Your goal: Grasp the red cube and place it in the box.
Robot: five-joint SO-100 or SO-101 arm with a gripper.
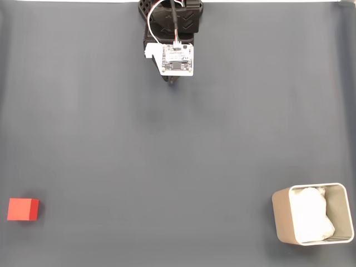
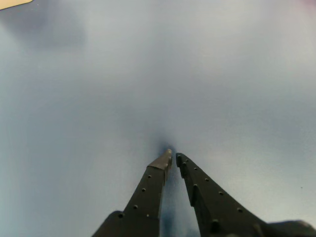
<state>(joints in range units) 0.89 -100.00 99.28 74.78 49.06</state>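
Gripper (image 2: pixel 173 158) fingers are being kept nearly pressed together, with only a thin gap between the tips and nothing pinched, low over the bare grey mat (image 1: pixel 167 156). In the fixed view the arm (image 1: pixel 173 39) is being held folded at the top edge, probably as a resting pose. The cube (image 1: pixel 23 209) is lying at the lower left, well apart from the box (image 1: pixel 282 217) at the lower right, whose white lining is being shown. No grasp is judged to be under way yet.
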